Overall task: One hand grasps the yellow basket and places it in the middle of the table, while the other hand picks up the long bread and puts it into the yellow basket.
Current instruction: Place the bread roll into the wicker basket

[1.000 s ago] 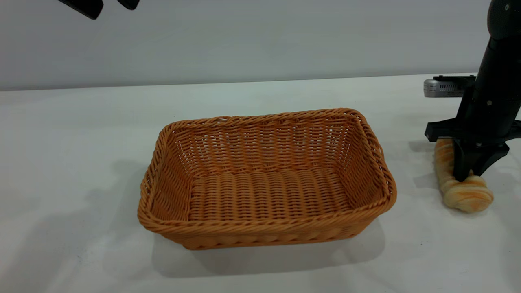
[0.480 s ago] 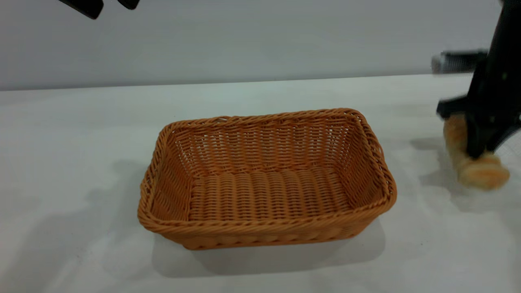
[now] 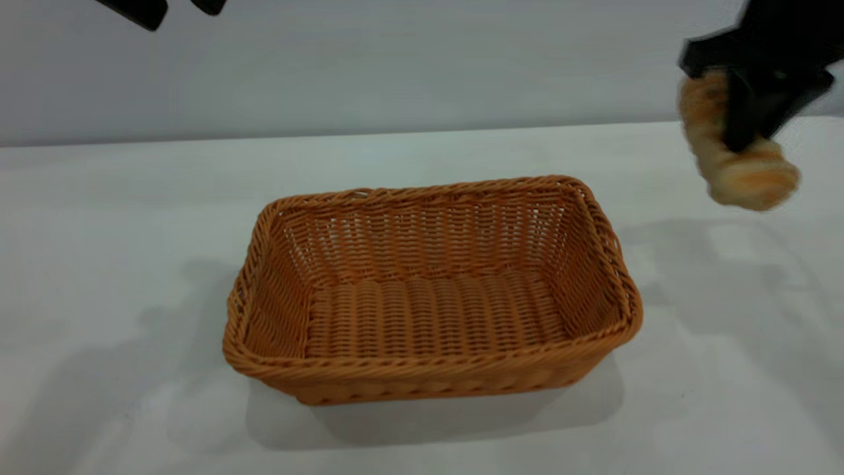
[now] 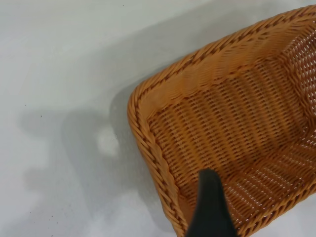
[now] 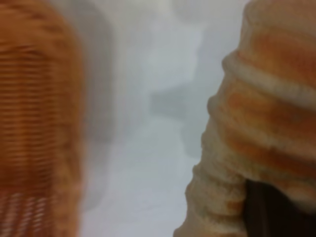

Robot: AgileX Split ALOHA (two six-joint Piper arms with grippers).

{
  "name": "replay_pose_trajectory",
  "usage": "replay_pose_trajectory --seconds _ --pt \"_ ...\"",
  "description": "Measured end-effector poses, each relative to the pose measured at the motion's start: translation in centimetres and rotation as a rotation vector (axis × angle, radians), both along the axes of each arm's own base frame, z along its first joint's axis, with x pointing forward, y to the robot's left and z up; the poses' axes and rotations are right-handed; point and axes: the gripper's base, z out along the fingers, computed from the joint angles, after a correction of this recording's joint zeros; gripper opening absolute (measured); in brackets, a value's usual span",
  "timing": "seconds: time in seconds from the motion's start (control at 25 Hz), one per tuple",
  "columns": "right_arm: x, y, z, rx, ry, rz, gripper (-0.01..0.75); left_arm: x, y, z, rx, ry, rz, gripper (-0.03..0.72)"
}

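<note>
Right gripper clamped across long bread, raised above table right edge, yellow basket central, left gripper high, fingers open.

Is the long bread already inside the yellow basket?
No. The right gripper holds the long bread in the air, beside the empty yellow basket.

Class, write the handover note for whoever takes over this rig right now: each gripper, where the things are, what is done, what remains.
Right gripper: jaws shut on the long bread, held in the air to the right of the yellow basket.
Left gripper: raised at the view's top left, holding nothing.
Done: basket stands mid-table, empty; bread grasped and off the table.
Left: carry the bread over the basket and release it inside.
</note>
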Motion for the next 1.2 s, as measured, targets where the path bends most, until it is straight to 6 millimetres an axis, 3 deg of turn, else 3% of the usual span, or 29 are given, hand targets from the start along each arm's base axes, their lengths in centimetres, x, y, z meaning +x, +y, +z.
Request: replay_pose_trajectory --seconds 0.2,0.48,0.84,0.92,1.2 --pt "-1.7 5.7 0.6 0.019 -0.019 0.137 0.058 0.0 0.0 0.0 0.000 0.000 0.000 0.585" --pt "-3.6 12.1 -1.4 0.050 -0.029 0.281 0.058 0.0 -0.1 0.0 -0.013 0.003 0.002 0.585" --pt "-4.6 16.0 -5.4 0.043 -0.025 0.378 0.077 0.0 -0.1 0.1 -0.019 0.004 0.004 0.585" --pt "-4.7 16.2 -6.2 0.035 -0.019 0.398 0.124 0.0 -0.1 0.1 -0.019 0.004 0.004 0.585" --pt "-4.6 16.2 -6.5 0.033 -0.014 0.403 0.453 0.0 -0.1 0.0 -0.019 0.006 0.003 0.585"
